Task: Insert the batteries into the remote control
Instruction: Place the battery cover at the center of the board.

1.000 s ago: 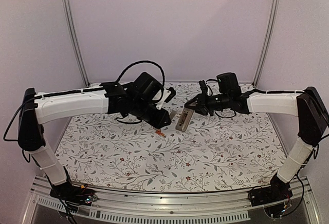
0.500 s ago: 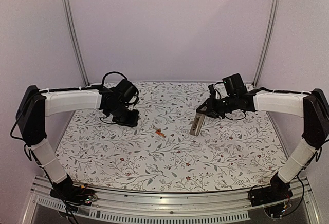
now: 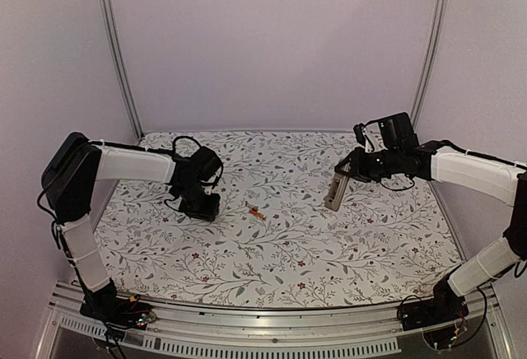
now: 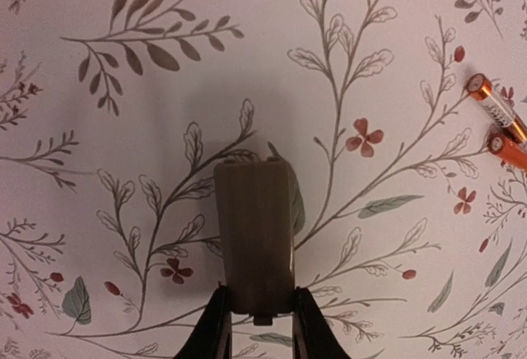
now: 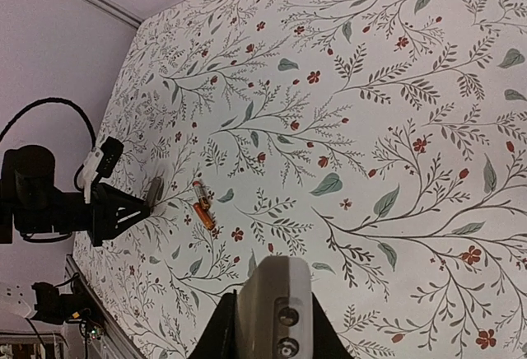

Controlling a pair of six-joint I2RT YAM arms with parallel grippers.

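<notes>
floral-print counter, plain lilac walls around it. both batteries lay loose mid-counter, side by side and about touching, well apart from either arm.

risks, as judged:
- both arms were full, so nothing was free to fetch a battery. the left would probably have to put its load down first, and a sloppy drop could send it skidding.
- batteries were round and thin. a finger coming in off-centre could roll one away or knock its neighbour.
- the remote was pinched at one end only, with its long body sticking out and tilted down. it could swing or slip in the grip, more so if a battery got pushed into it.
- a battery could go in the wrong way round. the remote's bay was visible, but polarity could not be checked.

left pincer: nearly closed, clamped on the near end of a small flat grey-tan cover, held low over the counter. whether the cover touched the counter, could not tell.

right pincer: closed tight on the remote's end, over the right side of the counter. whether its far end touched down, could not tell.
</notes>
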